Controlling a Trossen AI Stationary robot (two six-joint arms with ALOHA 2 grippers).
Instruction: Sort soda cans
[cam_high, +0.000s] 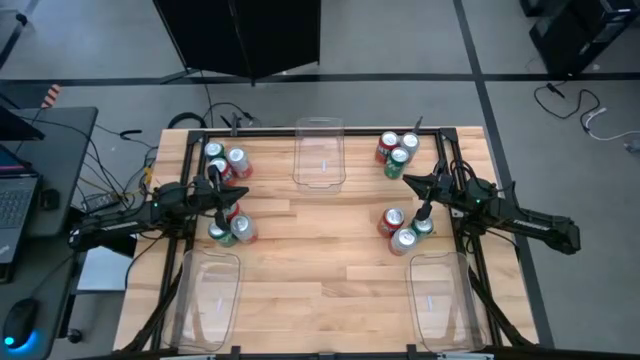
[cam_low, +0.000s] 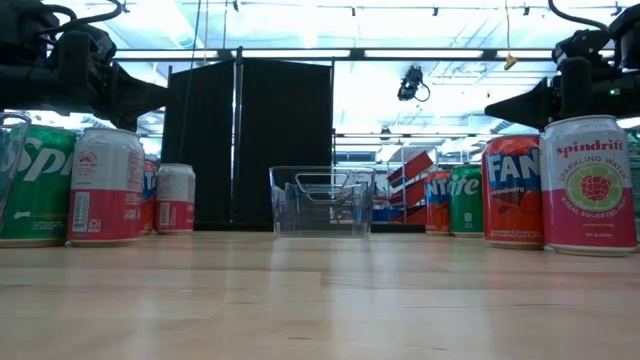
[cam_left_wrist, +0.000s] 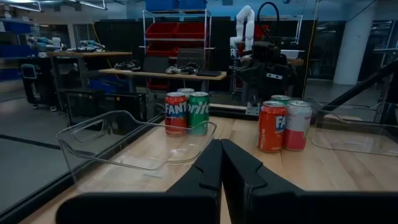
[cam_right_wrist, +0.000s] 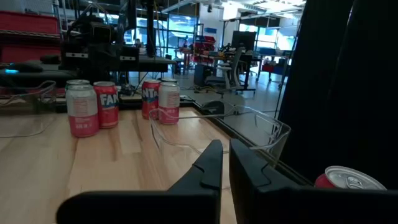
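Note:
Soda cans stand upright on the wooden table in four clusters: far left (cam_high: 226, 162), near left (cam_high: 230, 228), far right (cam_high: 397, 151) and near right (cam_high: 404, 230). Each mixes red, green and silver-white cans. My left gripper (cam_high: 232, 198) hovers shut between the two left clusters, pointing toward the table's right; its fingers (cam_left_wrist: 221, 163) touch nothing. My right gripper (cam_high: 408, 180) hovers shut between the two right clusters, pointing left; its fingers (cam_right_wrist: 224, 160) are also free. The low view shows both arms above can height, with a green can (cam_low: 35, 185) and a white pink-labelled can (cam_low: 590, 185) nearest.
Three clear plastic trays lie on the table: one at the far middle (cam_high: 320, 180), one at the near left corner (cam_high: 207, 300), one at the near right corner (cam_high: 440, 300). Bare wood spreads across the table's middle (cam_high: 320, 240). Black frame rails (cam_high: 170, 250) run along the sides.

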